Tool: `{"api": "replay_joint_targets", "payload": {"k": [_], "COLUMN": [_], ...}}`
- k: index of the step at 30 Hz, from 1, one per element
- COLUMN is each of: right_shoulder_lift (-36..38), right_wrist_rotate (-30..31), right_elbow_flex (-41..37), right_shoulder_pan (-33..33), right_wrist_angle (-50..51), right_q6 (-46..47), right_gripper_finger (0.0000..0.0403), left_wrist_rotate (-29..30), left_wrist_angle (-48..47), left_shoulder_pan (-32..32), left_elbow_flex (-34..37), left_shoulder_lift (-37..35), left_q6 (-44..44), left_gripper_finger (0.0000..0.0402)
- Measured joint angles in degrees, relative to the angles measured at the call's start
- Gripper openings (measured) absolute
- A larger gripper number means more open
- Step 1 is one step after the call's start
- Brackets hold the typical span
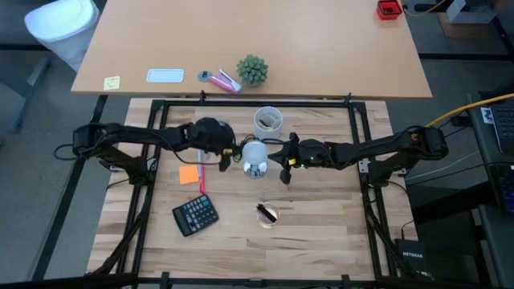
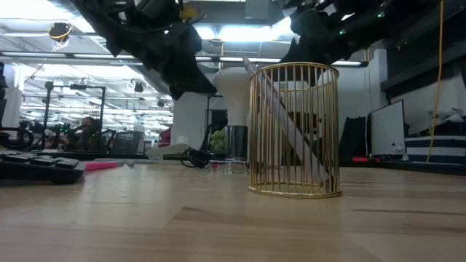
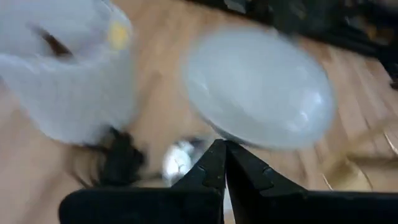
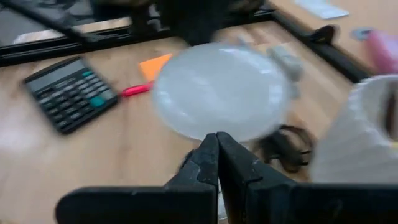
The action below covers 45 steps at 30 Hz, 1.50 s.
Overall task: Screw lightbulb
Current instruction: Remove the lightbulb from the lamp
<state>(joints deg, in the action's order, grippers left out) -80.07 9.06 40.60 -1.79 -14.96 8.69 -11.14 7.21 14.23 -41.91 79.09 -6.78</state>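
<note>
Claws [image 3: 222, 149] [image 4: 216, 143] shut (empty), flanking lightbulb [image 1: 254, 152]

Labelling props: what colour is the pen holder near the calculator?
Gold wire pen holder, clearest in the low view; from above it sits right of the black calculator.

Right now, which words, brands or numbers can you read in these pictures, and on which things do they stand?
"NETGEAR": on the black box at the table's lower right corner, small, only barely readable.
Calculator keys: too small and blurred to read.
Yellow sticky note: no readable writing.
</note>
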Motion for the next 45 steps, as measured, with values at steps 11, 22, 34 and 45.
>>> {"api": "replay_joint_targets", "payload": {"k": [11,22,34,45], "right_shoulder_lift": [-0.3,1.6,1.0,-1.5], "right_wrist_rotate": [8.3,-4.5,-9.8,-5.6], "right_elbow_flex": [0.0,0.0,0.0,0.0], "right_shoulder_pan": [-0.2,-0.1,1.9,1.8], "right_wrist_angle": [3.5,2.8,-1.0,-5.8], "right_q6": [0.1,-3.0,-4.1,-4.6], "right_gripper_finger": [0.0005,0.0005,0.0005,0.0005], "left_wrist_rotate": [-1.2,11.7,33.5,33.2], "left_wrist_angle": [-0.7,5.8,9.4,6.1], "left_shoulder_pan": [-7.7,-14.2,-10.7,-8.6], "left_elbow_flex": [0.1,0.1,0.0,0.0], "left_shoulder_lift": [0.2,-1.8,-2.7,-1.6], "left_q6": [-0.1,5.1,8.7,5.2], "left_gripper_finger": [0.0003,0.0003,0.0003,0.0003]}}
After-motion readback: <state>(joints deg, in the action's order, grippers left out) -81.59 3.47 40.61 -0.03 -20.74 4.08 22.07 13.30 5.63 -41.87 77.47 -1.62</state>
